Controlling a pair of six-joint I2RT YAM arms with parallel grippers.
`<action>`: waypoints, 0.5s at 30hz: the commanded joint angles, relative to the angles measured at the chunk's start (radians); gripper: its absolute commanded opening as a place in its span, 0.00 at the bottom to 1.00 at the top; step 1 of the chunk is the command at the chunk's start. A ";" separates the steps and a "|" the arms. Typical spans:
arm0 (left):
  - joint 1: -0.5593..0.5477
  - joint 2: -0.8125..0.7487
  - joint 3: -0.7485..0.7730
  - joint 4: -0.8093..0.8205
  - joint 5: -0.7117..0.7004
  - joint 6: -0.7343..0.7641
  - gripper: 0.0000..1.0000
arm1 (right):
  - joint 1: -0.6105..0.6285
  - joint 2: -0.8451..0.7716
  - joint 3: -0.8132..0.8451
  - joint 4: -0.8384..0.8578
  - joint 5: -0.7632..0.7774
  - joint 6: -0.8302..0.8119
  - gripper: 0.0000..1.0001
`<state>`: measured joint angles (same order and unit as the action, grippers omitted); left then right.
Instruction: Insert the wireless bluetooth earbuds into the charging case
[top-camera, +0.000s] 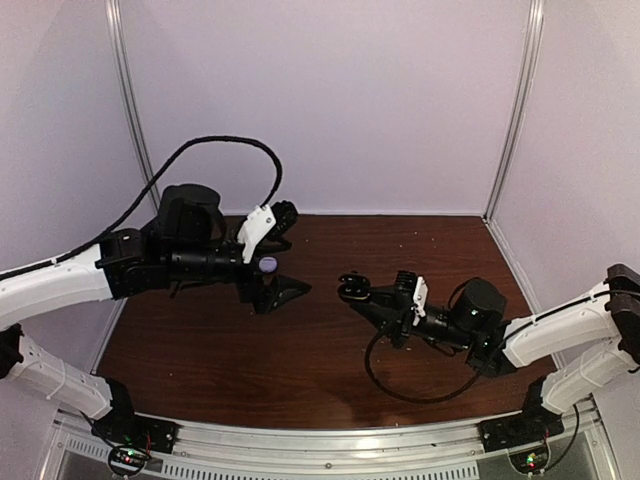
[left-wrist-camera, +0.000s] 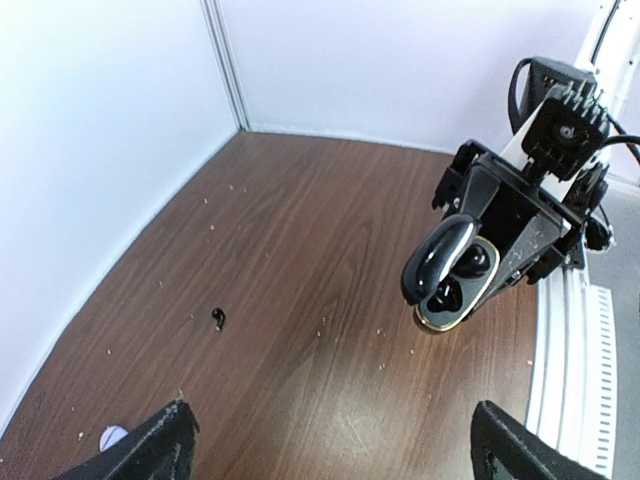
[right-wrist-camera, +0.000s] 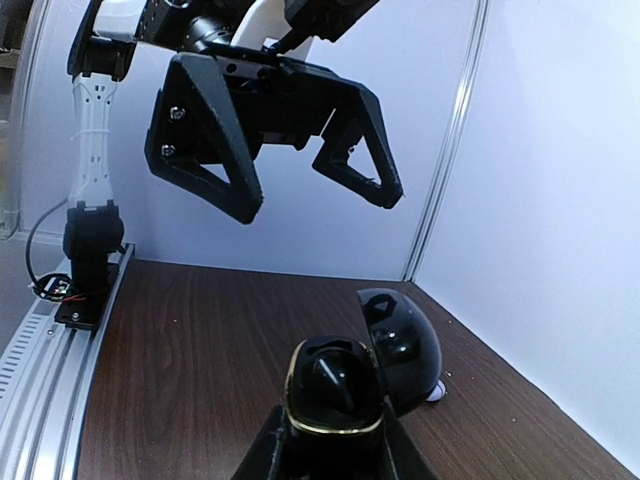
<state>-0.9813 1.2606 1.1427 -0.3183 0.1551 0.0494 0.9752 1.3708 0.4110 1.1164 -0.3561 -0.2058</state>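
my left gripper (right-wrist-camera: 318, 200) jaws spread wide, holding nothing, upper centre of right wrist view, my right gripper (left-wrist-camera: 470, 272) pinching open charging case (left-wrist-camera: 452, 287), black earbud (right-wrist-camera: 330, 372) seated inside, second black earbud (left-wrist-camera: 218, 318) on table (left-wrist-camera: 300, 230) centre-left, lilac-white object (left-wrist-camera: 113, 437) lower left

You are looking into a small closed booth. Its floor is a dark brown wood-grain tabletop (top-camera: 200, 340), shut in by a plain pale lilac-white back wall (top-camera: 330, 100), a matching left wall panel (top-camera: 60, 120) and a right wall panel (top-camera: 590, 130). Where the panels meet stand a slim silver metal left corner post (top-camera: 130, 110) and a like right corner post (top-camera: 515, 110), each leaning outward in the top view. Along your near edge runs a ribbed silver metal rail (top-camera: 330, 440). In the left wrist view you can pick out pale crumb-like specks (left-wrist-camera: 212, 228) scattered over the wood, and a dull pale sheen (left-wrist-camera: 350, 430) on the grain. The light is soft and even, with a faint violet cast on the walls.
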 joint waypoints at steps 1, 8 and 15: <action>0.007 -0.078 -0.104 0.360 0.022 -0.040 0.98 | -0.023 -0.058 0.008 -0.037 -0.100 0.065 0.00; 0.005 0.069 0.015 0.323 0.239 0.024 0.98 | -0.066 -0.097 0.041 -0.093 -0.223 0.149 0.00; 0.005 0.155 0.088 0.323 0.283 0.027 0.98 | -0.075 -0.101 0.059 -0.107 -0.269 0.183 0.00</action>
<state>-0.9806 1.3853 1.1671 -0.0475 0.3664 0.0612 0.9073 1.2881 0.4316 1.0145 -0.5674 -0.0647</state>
